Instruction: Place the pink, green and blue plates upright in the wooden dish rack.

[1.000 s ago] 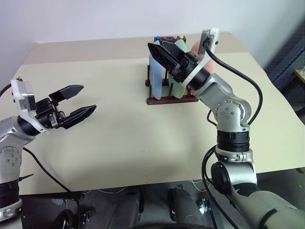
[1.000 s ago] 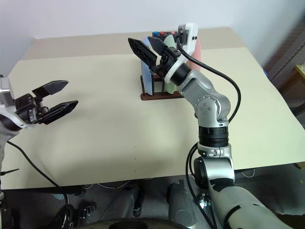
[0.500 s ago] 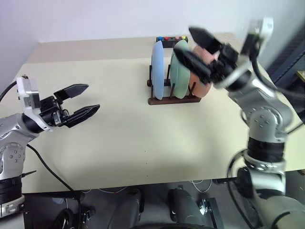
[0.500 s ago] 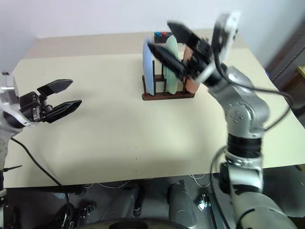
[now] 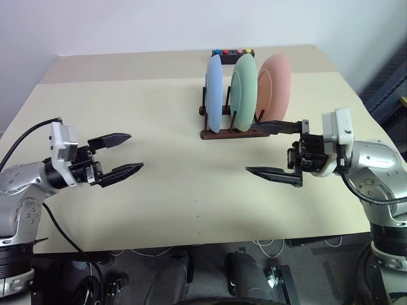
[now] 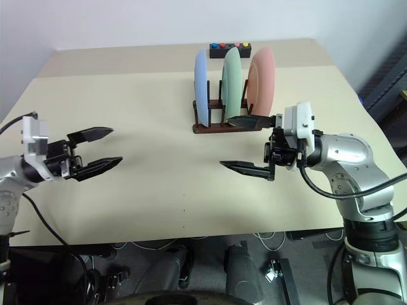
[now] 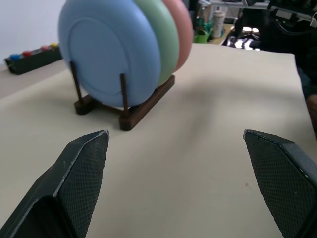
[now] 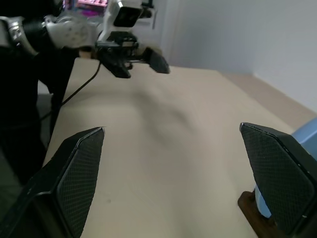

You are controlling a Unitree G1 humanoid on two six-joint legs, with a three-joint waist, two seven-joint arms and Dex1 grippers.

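Observation:
The blue plate [image 5: 213, 94], green plate [image 5: 241, 92] and pink plate [image 5: 275, 86] stand upright side by side in the wooden dish rack [image 5: 232, 133] at the far middle of the table. My right gripper [image 5: 253, 147] hangs open in front of the rack, a little to its right, pointing left with nothing between its fingers. My left gripper [image 5: 135, 151] hovers open and empty over the near left of the table, pointing towards the middle. In the left wrist view the rack [image 7: 143, 106] and the blue plate [image 7: 111, 62] lie well beyond the open fingers.
A small black box with coloured buttons [image 5: 232, 53] sits behind the rack near the table's far edge. The beige tabletop [image 5: 184, 190] stretches wide between the two grippers. A dark stand [image 5: 388, 82] is off the table's right side.
My right gripper has drawn back from above the plates, come down in front of the rack and turned to point left. The left gripper sank slightly. The camera view has shifted.

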